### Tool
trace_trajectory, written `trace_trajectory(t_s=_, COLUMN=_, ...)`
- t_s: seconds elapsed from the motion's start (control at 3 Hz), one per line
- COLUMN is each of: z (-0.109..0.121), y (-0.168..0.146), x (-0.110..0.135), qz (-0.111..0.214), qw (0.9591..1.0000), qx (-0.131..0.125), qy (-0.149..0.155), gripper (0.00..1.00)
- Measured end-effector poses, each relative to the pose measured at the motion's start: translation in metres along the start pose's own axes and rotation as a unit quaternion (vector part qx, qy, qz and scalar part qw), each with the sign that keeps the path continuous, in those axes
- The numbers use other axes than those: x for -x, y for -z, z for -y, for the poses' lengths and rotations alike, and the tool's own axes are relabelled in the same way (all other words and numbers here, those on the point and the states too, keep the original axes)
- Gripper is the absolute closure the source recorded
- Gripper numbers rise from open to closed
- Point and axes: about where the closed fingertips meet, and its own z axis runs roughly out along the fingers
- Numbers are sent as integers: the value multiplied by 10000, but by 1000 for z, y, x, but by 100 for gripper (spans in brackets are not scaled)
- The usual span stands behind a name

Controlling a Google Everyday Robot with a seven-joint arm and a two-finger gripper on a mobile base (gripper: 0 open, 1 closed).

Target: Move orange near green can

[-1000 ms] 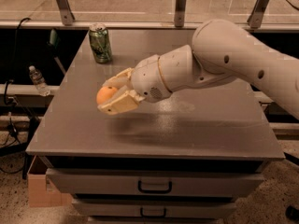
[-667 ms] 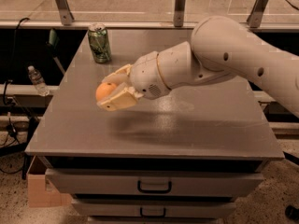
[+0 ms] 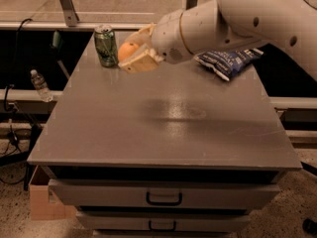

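Well, from the one camera view, looking across the flat grey table top [image 3: 163,128] toward its far edge, the robot's thick white arm [image 3: 257,19] reaches in from the upper right and ends over the far left part of the surface. The cream-coloured two-finger gripper [image 3: 131,54] is there, and its fingers [image 3: 142,63] are closed around the small round orange fruit [image 3: 128,49], one finger showing above it and a broader one beneath and in front. The orange sits in that grasp just to the right of the green drink can with pale markings and a silver top [image 3: 106,45], which stands upright near the table's far left corner. The two are very close, though I cannot tell whether they touch, and the lower finger is held well above the table. Behind the arm's wrist, on the far right of the table, lies a crumpled blue chip bag [image 3: 229,61], well apart from the can. A dull shine sits on the middle of the table top. Below the front edge are two grey drawers with dark handles [image 3: 164,198], one above the other. Off to the left, a clear plastic water bottle [image 3: 40,85] stands on a pale ledge, and a brown cardboard box [image 3: 39,198] sits on the speckled floor by the table's corner.
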Motion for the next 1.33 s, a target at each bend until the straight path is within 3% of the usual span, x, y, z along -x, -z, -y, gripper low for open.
trace_trajectory(t_s=0.33, z=51, y=-3, x=-2, qz=-29, qw=9995, qx=-293, qy=68, gripper=100)
trace_trajectory(t_s=0.67, z=92, y=-20, x=-20, qz=119, qw=9987, qx=-492, qy=-72, gripper=100)
trace_trajectory(t_s=1.0, z=125, y=-35, x=-50, qz=210, qw=9971, qx=-661, qy=-313, gripper=100)
trace_trajectory(t_s=1.33, z=143, y=-51, x=-86, qz=240, qw=9947, qx=-753, qy=-658, gripper=100)
